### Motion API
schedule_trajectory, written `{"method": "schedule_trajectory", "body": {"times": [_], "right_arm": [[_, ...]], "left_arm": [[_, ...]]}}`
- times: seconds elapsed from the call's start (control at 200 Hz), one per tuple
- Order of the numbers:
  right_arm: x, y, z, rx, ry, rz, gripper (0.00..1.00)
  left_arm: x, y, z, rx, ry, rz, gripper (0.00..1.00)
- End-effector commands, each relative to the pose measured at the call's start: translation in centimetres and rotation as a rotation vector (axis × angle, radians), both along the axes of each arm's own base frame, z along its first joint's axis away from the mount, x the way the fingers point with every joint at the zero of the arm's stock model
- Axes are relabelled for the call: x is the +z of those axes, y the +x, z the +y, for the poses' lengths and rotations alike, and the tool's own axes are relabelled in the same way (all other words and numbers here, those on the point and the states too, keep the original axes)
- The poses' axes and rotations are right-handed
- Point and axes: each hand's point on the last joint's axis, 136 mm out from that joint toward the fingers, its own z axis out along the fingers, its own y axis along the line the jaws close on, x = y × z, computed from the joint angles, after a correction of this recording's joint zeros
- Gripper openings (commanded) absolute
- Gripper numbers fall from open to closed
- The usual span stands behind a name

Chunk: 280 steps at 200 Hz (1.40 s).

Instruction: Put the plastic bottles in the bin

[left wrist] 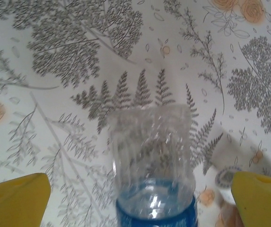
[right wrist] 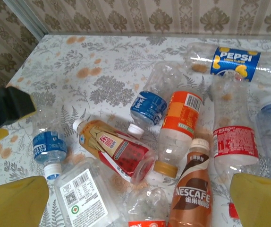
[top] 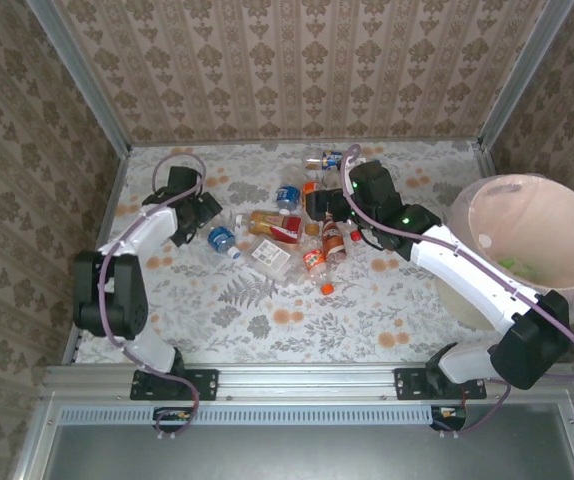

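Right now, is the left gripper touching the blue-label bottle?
Apart. Left wrist view: left gripper open, blue-label bottle between its fingers, tablecloth showing on both sides.

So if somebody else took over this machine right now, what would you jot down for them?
Left gripper: jaws open, either side of a blue-label bottle, not closed on it.
Right gripper: jaws open, above the bottle pile.
Bin: to the right of the table; contents too small to make out.
Done: no bottle is held.
Left: grasp each bottle on the table and carry it to the bin.
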Motion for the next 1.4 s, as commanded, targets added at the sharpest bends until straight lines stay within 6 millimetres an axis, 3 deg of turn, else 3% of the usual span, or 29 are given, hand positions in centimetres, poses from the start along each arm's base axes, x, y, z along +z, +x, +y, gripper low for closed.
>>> {"method": "schedule_trajectory", "body": {"times": [0.0, 0.33, 0.515, 0.685, 0.815, 0.96, 1.095, 1.205, 1.395], "right_arm": [[0.4, -0.2, 0.4, -0.007, 0.045, -0.004, 1.00], [0.2, -0.7, 0.3, -0.009, 0.052, 0.010, 1.00], [0.2, -1.0, 0.1, -0.009, 0.043, 0.014, 1.00], [-0.2, -1.4, -0.4, -0.019, 0.032, 0.016, 1.00], [-0.5, -1.5, -0.7, -0.030, 0.027, 0.018, 1.00], [-0.4, -1.7, -0.9, -0.038, 0.043, 0.004, 1.00], [-0.4, -1.7, -0.8, -0.036, 0.071, -0.010, 1.00], [-0.3, -1.8, -0.4, -0.025, 0.108, -0.029, 1.00], [0.4, -1.6, 0.9, 0.010, 0.203, -0.055, 1.00]], "left_arm": [[-0.4, 1.6, 0.0, -0.007, 0.016, 0.009, 1.00], [-4.1, 2.8, -0.9, 0.013, -0.024, 0.073, 0.93], [-5.8, 3.2, -1.3, 0.018, -0.049, 0.073, 0.81], [-5.7, 3.5, -1.2, 0.017, -0.049, 0.041, 0.64], [-5.0, 3.7, -1.3, -0.003, -0.046, 0.005, 0.58], [-3.0, 3.8, -1.6, -0.032, -0.061, -0.068, 0.54], [0.2, 4.0, -2.5, -0.089, -0.067, -0.170, 0.53], [3.8, 4.4, -4.6, -0.185, -0.097, -0.270, 0.51], [10.8, 4.5, -10.2, -0.381, -0.159, -0.473, 0.50]]}}
